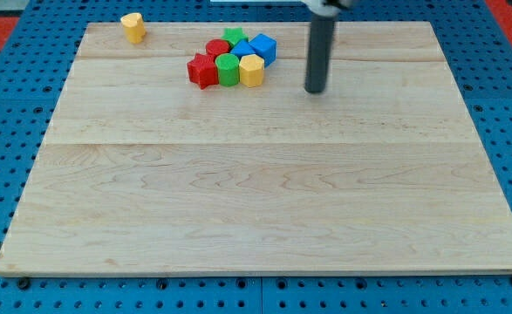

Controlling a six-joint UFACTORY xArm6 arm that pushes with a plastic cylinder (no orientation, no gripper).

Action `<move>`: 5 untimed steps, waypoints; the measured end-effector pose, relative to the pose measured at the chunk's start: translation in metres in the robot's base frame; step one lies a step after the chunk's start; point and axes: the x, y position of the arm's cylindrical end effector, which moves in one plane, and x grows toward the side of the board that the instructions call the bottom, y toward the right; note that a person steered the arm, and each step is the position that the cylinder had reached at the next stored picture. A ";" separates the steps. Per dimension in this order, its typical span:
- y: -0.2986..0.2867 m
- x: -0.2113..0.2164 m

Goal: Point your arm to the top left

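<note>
Near the view's top, right of centre, my tip (315, 90) rests on the wooden table (256, 201), at the lower end of a straight dark rod (318, 54). Long axis of the rod: almost upright, leaning very slightly so that its upper end sits a little toward the view's right; the tip points down at the table. No jaws are fitted, so there is no open or closed state to report. To the view's left of the tip, near but apart from it, lies a tight cluster of blocks: a blue cube (262, 47) nearest the tip, a yellow block (251, 70), a green cylinder (228, 69), a red star-like block (202, 71), a red block (217, 49) and a green block (234, 37) at the back, whose shape is partly hidden. Well apart, near the table's top left corner, stands a single yellow block (133, 26)
</note>
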 end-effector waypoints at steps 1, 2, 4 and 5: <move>-0.108 0.036; -0.245 0.003; -0.378 -0.152; -0.348 -0.185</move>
